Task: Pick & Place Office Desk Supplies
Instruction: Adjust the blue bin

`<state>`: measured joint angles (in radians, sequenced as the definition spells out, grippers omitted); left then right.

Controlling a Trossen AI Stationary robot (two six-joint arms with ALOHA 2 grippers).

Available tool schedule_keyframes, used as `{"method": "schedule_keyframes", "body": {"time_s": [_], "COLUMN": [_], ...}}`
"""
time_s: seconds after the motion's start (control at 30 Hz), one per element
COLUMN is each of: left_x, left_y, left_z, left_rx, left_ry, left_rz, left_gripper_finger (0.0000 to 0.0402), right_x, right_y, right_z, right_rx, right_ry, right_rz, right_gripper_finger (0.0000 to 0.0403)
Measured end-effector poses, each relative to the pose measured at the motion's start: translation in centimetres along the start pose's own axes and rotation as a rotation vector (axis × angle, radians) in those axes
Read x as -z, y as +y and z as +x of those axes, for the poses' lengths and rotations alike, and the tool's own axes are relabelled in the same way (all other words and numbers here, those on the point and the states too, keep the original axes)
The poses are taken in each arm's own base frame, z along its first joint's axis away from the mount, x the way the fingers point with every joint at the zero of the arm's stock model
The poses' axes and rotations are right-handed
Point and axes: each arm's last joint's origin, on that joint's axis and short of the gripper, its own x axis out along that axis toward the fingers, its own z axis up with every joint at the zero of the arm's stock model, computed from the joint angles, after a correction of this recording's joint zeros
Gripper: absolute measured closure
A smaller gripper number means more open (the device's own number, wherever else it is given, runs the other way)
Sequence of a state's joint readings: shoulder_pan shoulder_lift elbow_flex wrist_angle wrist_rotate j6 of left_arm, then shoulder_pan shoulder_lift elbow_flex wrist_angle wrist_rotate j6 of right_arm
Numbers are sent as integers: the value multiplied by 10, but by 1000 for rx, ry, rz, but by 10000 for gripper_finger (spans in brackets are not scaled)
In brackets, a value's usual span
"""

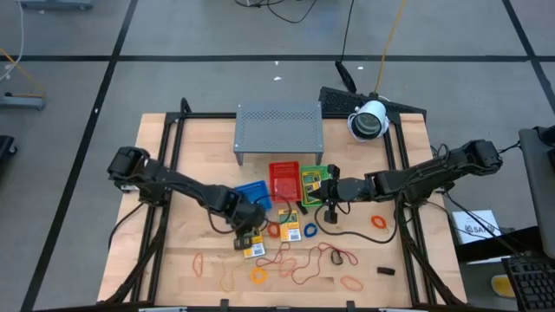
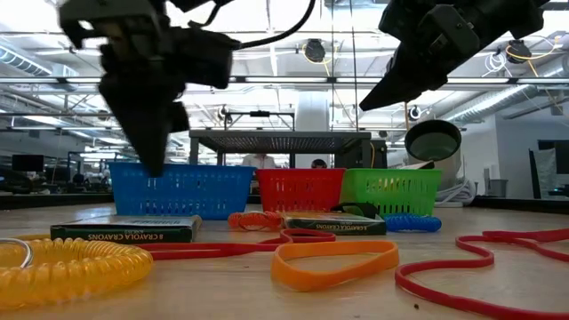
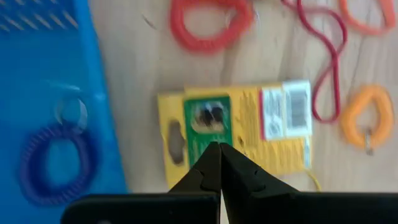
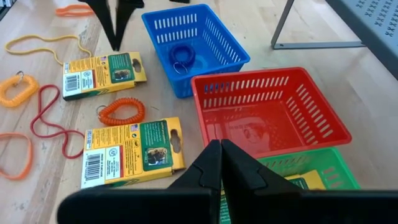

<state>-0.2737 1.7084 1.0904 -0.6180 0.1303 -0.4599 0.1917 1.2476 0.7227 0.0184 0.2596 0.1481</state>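
1. Crayon packet (image 3: 233,134) is lying flat on the desk (image 1: 173,260) beside the blue tray (image 1: 252,194).
2. I'm hovering the left tool (image 3: 219,163) above it, fingers together, empty.
3. I'm judging it light, stiff; gripping across its edges.
4. Right tool (image 4: 220,163) is waiting closed by the green tray.

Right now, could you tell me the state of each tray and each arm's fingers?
Blue tray: holds a blue coil ring.
Red tray: empty.
Green tray: holds a crayon packet.
Left gripper: fingers shut, holding nothing.
Right gripper: fingers shut, holding nothing.
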Motion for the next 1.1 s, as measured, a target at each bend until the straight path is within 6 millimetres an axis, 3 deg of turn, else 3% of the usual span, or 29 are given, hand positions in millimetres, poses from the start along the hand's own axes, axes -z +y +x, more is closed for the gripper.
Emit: {"method": "schedule_keyframes", "body": {"time_s": [0.4, 0.67, 0.8, 1.1], "left_x": [23, 32, 36, 29], "left_y": [-8, 7, 10, 16], "left_z": [-1, -6, -8, -11], "left_rx": [-90, -397, -463, -700], "left_ry": [149, 159, 194, 50], "left_rz": [-39, -19, -6, 114], "left_gripper_finger": [401, 401, 401, 401], "right_x": [0, -1, -1, -1], "right_y": [0, 0, 0, 0], "right_z": [0, 0, 0, 0], "right_rx": [0, -1, -1, 0], "right_ry": [-4, -7, -7, -7], "right_rz": [2, 3, 3, 3], "right_gripper_finger": [403, 403, 403, 403]}}
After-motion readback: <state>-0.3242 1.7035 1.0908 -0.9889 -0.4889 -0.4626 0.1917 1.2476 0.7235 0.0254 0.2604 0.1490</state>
